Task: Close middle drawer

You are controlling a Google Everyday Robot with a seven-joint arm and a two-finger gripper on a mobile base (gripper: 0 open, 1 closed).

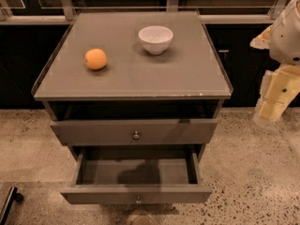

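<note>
Pulled well out toward the lens, the middle drawer [136, 194] stands open low on a grey-brown wooden cabinet [131, 95]. Its low flat front carries a tiny round metal knob [138, 199] at centre, and a soft shadow lies across its matte bottom panel.

At the right edge of the frame, what appears to be the robot's gripper [271, 109], a blocky cream-coloured piece below a rounded white arm housing [288, 32], hangs well apart from the drawer, level with the cabinet's upper part. Whether it is spread or closed cannot be told.

Closer to it, the taller-fronted drawer [93, 132] with a larger brass knob [136, 135] sits only slightly forward, directly above the open one.

On the smooth, flat cabinet top [140, 78], edged by a thin raised rim, a round white bowl [155, 39] stands upright toward the back. A round orange [95, 58] rests to its left, and the two are apart.

Speckled terrazzo floor [253, 172] surrounds the cabinet, with dark cabinetry [239, 55] behind.
</note>
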